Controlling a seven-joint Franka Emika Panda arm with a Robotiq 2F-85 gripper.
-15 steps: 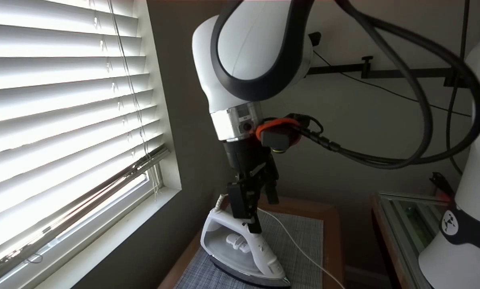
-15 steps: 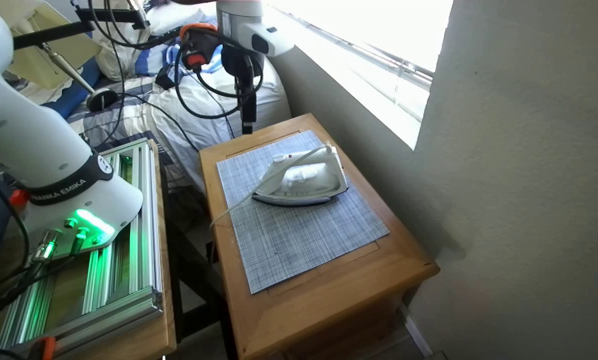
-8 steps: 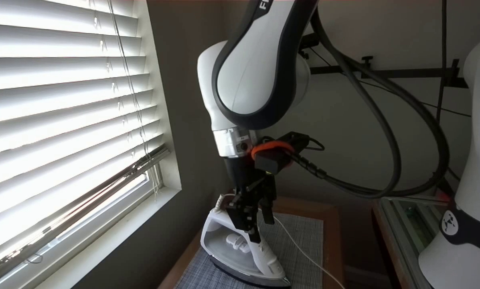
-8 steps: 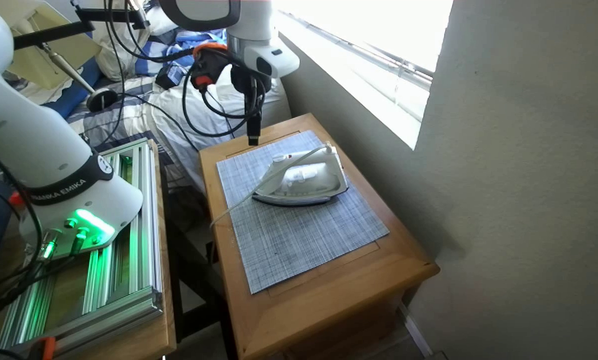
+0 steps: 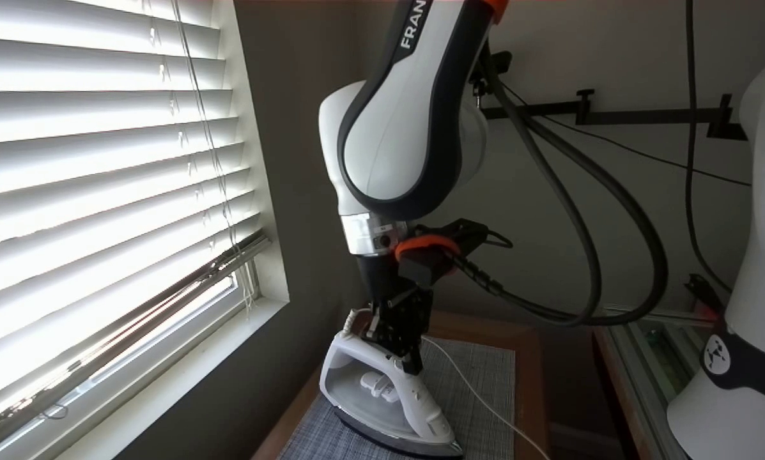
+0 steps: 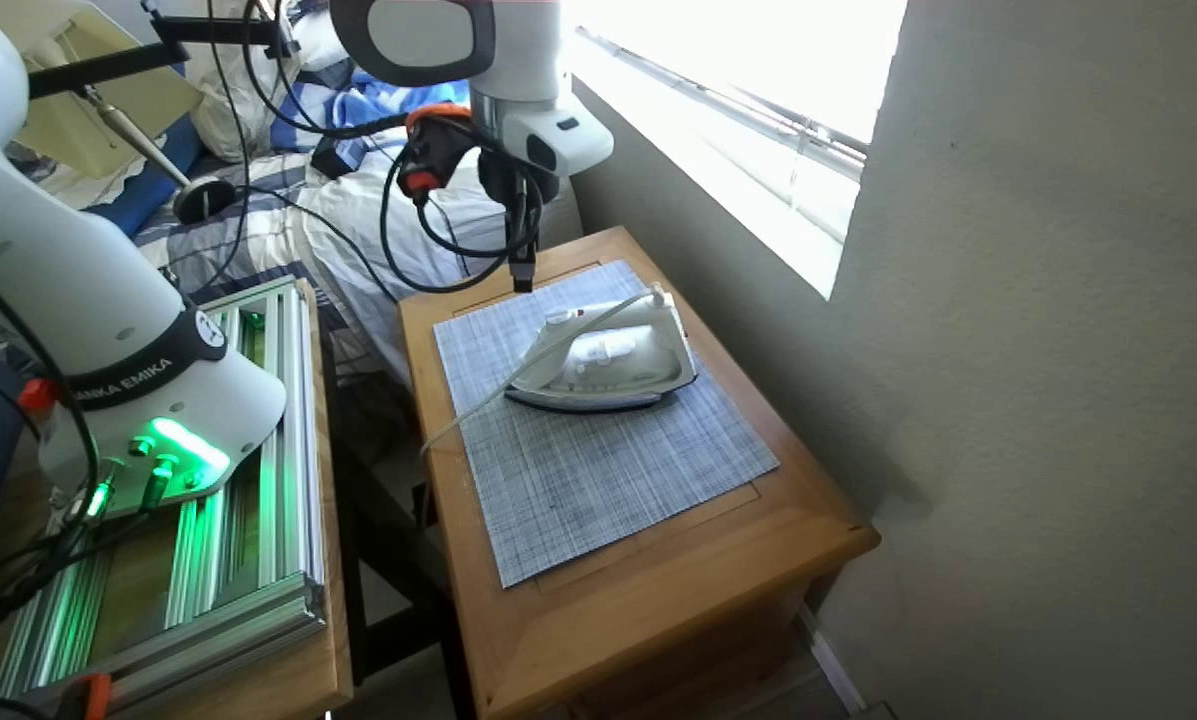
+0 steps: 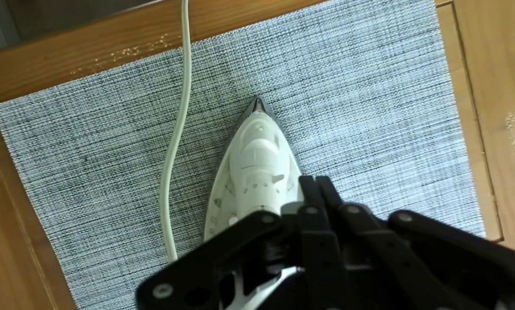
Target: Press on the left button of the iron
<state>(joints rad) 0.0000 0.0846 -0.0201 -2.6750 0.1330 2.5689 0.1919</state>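
Observation:
The white iron (image 5: pixel 414 399) lies soleplate down on a grey woven mat and shows in both exterior views. Seen from the wrist, its pointed front (image 7: pixel 257 105) faces up the picture, while my gripper hides the rear. My gripper (image 7: pixel 316 177) is shut, its two fingers side by side with only a thin slit and nothing between them. Its fingertips appear just right of the iron's handle (image 7: pixel 260 172); I cannot tell whether they touch it. In an exterior view the gripper (image 6: pixel 523 287) hangs above the far part of the table. Which mark is the left button I cannot tell.
A white cord (image 7: pixel 177 129) runs across the mat (image 7: pixel 111 142) beside the iron. The wooden table (image 6: pixel 678 600) stands against the wall below a window with blinds (image 5: pixel 101 160). Beside the table is the robot's metal-framed base (image 6: pixel 293 430).
The gripper's fingers stood apart a second ago and have come together. The arm has lowered toward the iron and shifted slightly toward the window. The iron has not moved.

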